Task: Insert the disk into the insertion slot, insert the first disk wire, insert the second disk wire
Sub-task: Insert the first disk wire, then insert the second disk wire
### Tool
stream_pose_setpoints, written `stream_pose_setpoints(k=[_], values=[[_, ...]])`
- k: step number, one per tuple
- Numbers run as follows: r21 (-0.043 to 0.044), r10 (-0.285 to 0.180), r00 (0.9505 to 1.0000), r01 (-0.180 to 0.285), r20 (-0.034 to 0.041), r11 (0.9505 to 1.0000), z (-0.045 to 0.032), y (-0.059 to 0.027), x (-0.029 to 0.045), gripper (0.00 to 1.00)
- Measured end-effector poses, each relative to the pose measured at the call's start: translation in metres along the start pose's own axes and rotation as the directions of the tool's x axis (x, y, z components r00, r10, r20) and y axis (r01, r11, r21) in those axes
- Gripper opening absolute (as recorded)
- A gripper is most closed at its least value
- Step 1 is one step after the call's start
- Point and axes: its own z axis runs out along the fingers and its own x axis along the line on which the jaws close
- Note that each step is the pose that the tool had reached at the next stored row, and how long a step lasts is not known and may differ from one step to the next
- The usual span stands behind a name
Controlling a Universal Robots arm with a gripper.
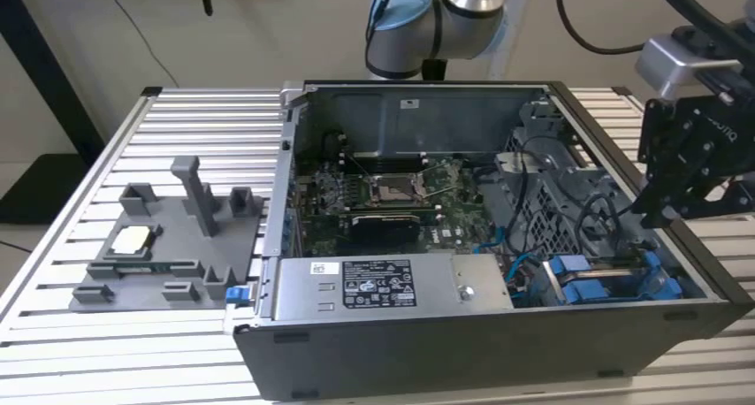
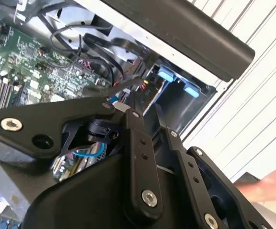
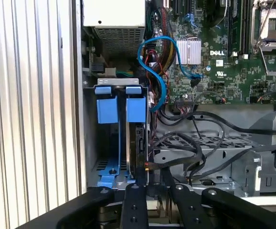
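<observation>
Hanging over the side wall of the computer case [image 1: 472,356] on the exterior view's right: the gripper [image 1: 663,209], a little above the rim. Part open. Seems to carry nothing.

Points down toward the insertion slot [image 3: 110,148], set in the case's front corner on the exterior view's right and marked by two blue tabs [image 3: 108,109]. Sits below the gripper and a bit toward the middle of the case. Seems to hold the disk [image 3: 140,145] already: a thin dark slab standing on its edge, just beside the blue tabs, with its long side running straight away from the gripper, down into the slot. So, lined up with the gripper, end on.

Hard to make out: the far end of the disk, lost in the dark of the slot. Also a small plug [image 3: 149,166] at the near end, touching the disk or just beside it; cannot tell if pushed in. Close by, black wires [image 3: 195,143] and a blue wire [image 3: 162,88], with ends hidden. At the edge of the second wrist view, a pink blur [image 2: 273,183], maybe a person's hand, cut off.
</observation>
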Motion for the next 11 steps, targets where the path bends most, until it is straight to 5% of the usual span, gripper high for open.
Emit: stream_pose_setpoints(k=[11], values=[[-0.0020, 0.000, 1.0000, 0.000, -0.0001, 1.0000, 0.0028, -0.0247, -0.0111, 0.27]])
